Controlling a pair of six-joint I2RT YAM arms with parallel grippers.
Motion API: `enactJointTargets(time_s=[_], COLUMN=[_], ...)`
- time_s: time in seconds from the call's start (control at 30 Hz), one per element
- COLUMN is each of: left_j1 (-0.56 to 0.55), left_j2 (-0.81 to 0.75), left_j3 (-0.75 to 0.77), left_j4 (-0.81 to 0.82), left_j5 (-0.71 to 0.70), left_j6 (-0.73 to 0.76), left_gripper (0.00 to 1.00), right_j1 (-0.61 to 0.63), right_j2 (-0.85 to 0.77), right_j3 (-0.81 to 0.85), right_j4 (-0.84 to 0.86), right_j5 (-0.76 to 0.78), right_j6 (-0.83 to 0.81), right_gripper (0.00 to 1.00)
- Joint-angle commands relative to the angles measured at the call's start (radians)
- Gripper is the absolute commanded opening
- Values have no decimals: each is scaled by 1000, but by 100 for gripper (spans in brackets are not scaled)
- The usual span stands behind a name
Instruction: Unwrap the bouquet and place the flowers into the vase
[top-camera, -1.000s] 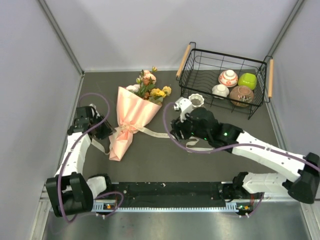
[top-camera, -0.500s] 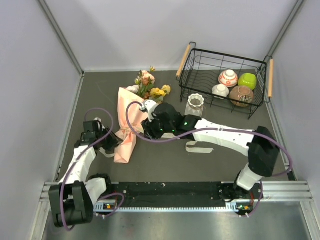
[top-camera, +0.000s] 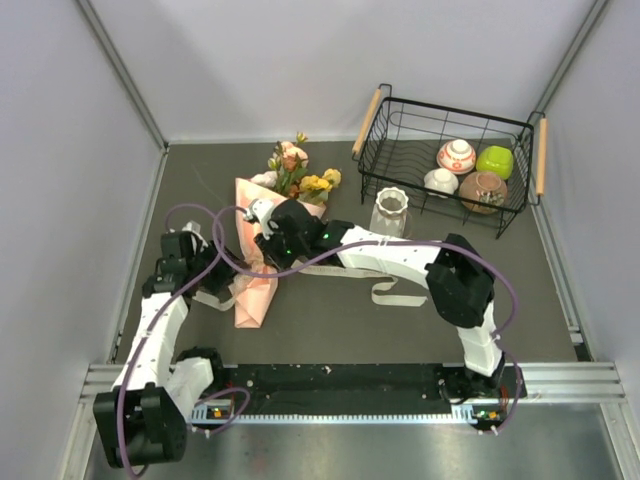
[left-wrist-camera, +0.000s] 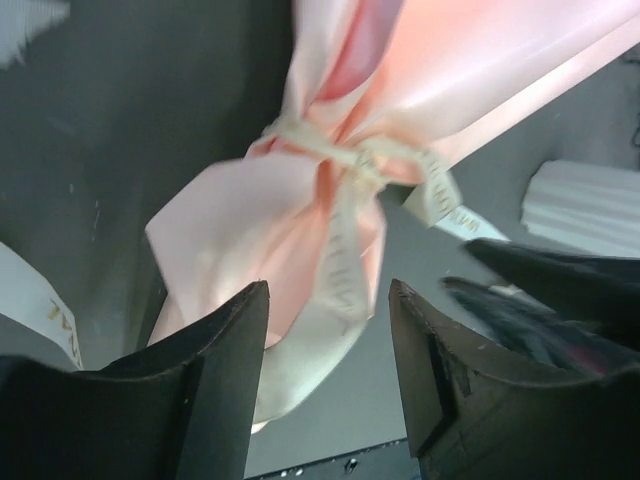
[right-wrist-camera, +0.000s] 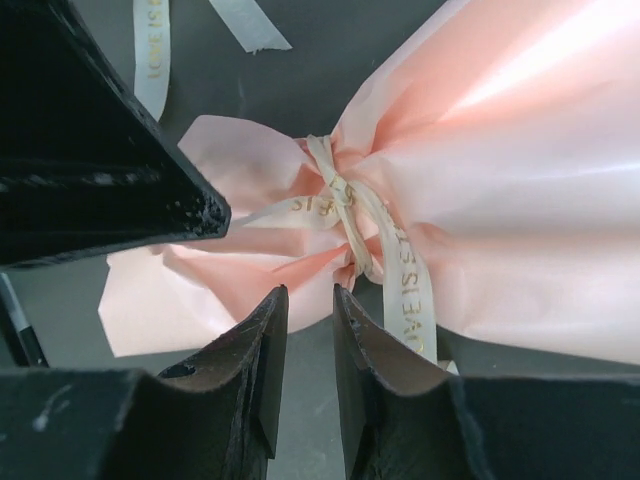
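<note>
Top: bouquet (top-camera: 262, 215) flat on worktop (top-camera: 330, 320) btw left hand (top-camera: 212, 268) & right hand (top-camera: 265, 250), vase (top-camera: 390, 212) upright nr wire basket (top-camera: 445, 165); left wrist: left hand spread before ribbon knot (left-wrist-camera: 350, 160) on creased pink wrap; right wrist: right hand almost pressed together, gap empty.

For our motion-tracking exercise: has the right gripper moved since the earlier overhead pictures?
Yes. The right gripper has travelled left, away from the vase, to the ribbon tie of the bouquet.
</note>
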Motion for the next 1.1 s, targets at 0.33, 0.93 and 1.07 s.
enactJointTargets(time_s=[0.33,0.93,1.07], left_j1=[82,79,80], left_j2=[233,270,239], left_j3=[132,85,54], left_j4=[162,181,191], left_j5=[246,183,166], left_j6=[-47,-21,-28], left_gripper=[36,29,27], right_j1=[-1,-4,-2], right_j2=[134,197,208], right_j3=[111,140,137], right_j4=[62,110,130], right_j5=[-1,61,84], right_j6=[-53,-128,-141], right_gripper=[21,21,22])
